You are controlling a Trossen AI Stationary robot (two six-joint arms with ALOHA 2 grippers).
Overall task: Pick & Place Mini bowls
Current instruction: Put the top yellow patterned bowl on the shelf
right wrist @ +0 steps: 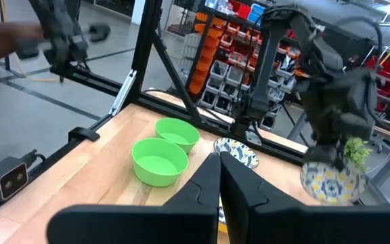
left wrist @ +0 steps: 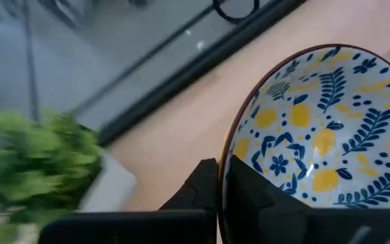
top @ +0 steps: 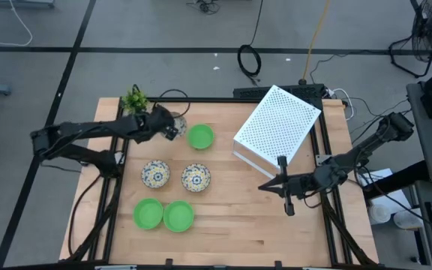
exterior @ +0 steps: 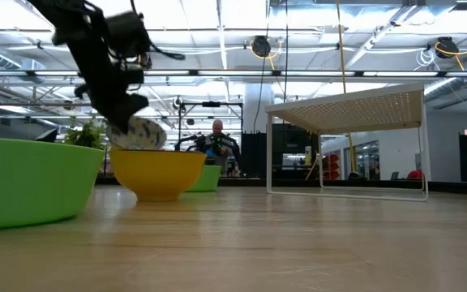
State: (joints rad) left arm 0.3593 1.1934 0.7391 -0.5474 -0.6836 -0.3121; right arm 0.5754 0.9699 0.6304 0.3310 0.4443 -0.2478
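On the wooden worktop (top: 231, 225), two green bowls (top: 163, 215) sit side by side at the near edge toward 7 o'clock, two floral bowls (top: 175, 176) just behind them, and a third green bowl (top: 200, 136) farther back. The left gripper (top: 172, 124), arm stretched across from 9 o'clock, has its jaws clamped on the rim of a third floral bowl (left wrist: 323, 129), lifted beside the potted plant (top: 134, 100). The right gripper (top: 286, 199) hangs at 3 o'clock by the white perforated rack (top: 277, 126), jaws closed and empty.
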